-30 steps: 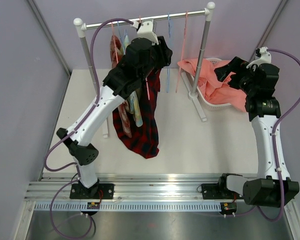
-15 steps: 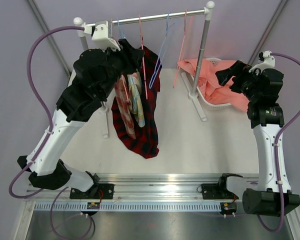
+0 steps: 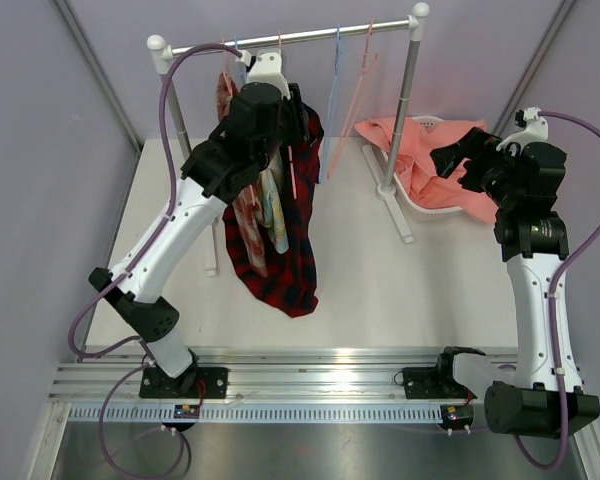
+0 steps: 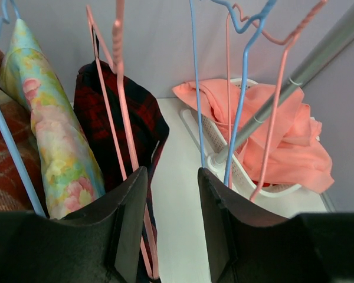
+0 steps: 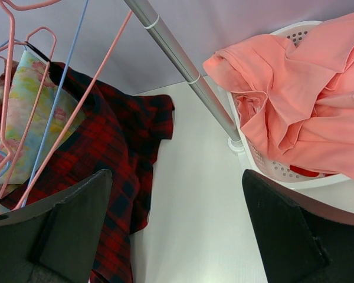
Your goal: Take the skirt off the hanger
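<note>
Red and black checks — that is the skirt [image 3: 290,255], hanging on a pink hanger [image 4: 126,118] left of middle in the top view. The left gripper [image 4: 171,177] is part open by that hanger. The right gripper [image 5: 177,183] is spread wide, holding nothing. A pull could snag the flowery cloth [image 4: 53,135] or drag the hanger off the rail [image 3: 310,36]. Three clothes hang — two bare hangers [image 4: 246,88], one basket [image 5: 277,171].

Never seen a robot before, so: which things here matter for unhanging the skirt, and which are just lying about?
For the job: left hand, dark plaid garment (seemingly the skirt), its pink hanger, rail.
Lying about: peach cloth, white basket, floral garment, blue hanger, right hand.
</note>
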